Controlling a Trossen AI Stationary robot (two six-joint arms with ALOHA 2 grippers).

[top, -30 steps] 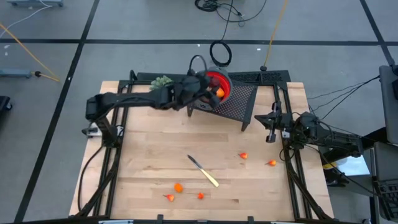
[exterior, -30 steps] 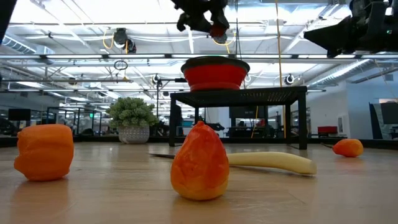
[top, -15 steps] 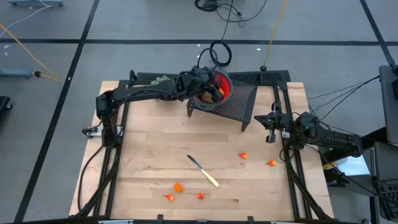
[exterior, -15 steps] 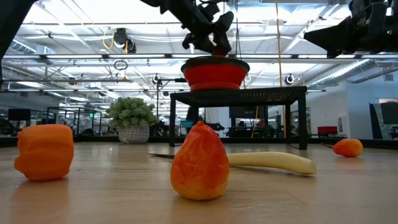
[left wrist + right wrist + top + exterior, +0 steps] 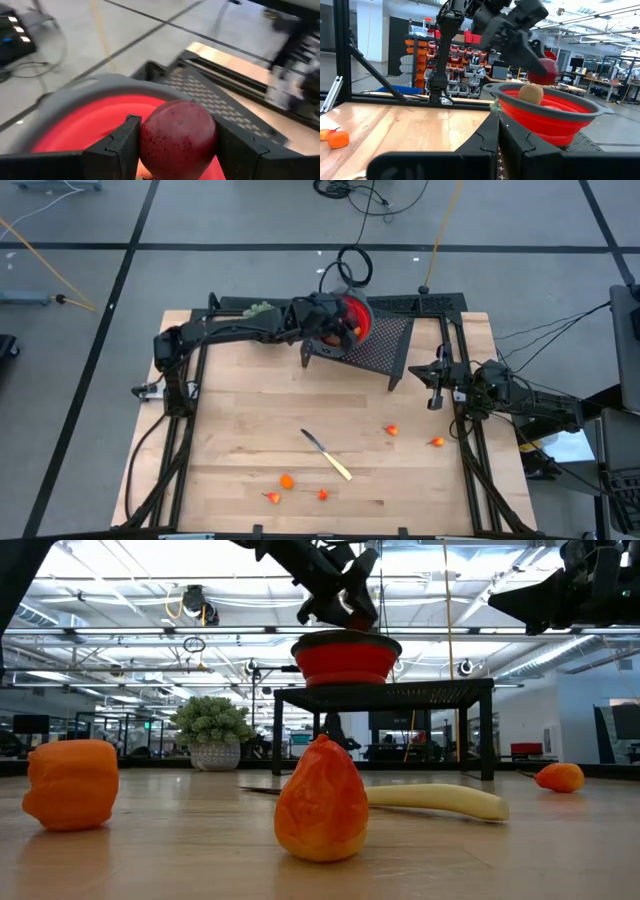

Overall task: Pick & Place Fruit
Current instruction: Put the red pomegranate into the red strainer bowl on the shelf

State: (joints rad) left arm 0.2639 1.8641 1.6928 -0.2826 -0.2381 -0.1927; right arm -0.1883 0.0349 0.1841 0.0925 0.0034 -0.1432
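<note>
A dark red round fruit (image 5: 177,137) sits between the fingers of my left gripper (image 5: 176,150), just above the red bowl (image 5: 545,112) with a grey rim. The bowl stands on a black mesh stand (image 5: 375,340) at the table's far side. In the high view my left gripper (image 5: 335,330) is over the bowl's left part. A brown oval fruit (image 5: 530,93) lies inside the bowl. Small orange fruit pieces (image 5: 287,481) (image 5: 392,430) lie on the near half of the table. My right gripper (image 5: 436,392) waits shut at the right edge. My left gripper pinches the dark red fruit by its two opposite sides (image 5: 147,142) between the two fingers (image 5: 120,147). It comes from the table's left, slanting down toward the bowl. The fruit is lifted clear, hanging just above the bowl's inside (image 5: 95,125).
A knife with a pale handle (image 5: 328,454) lies mid-table. More orange pieces (image 5: 437,442) (image 5: 322,494) (image 5: 272,497) lie near the front. A small potted plant (image 5: 262,310) stands at the far edge, left of the stand. Black frame rails run along both table sides.
My left gripper, still shut on the dark red fruit, has gone down and a little toward the table's right, over the bowl, and has tipped its fingers downward. Most of that happened early in the second. The fruit now hangs closer to the bowl's rim.
</note>
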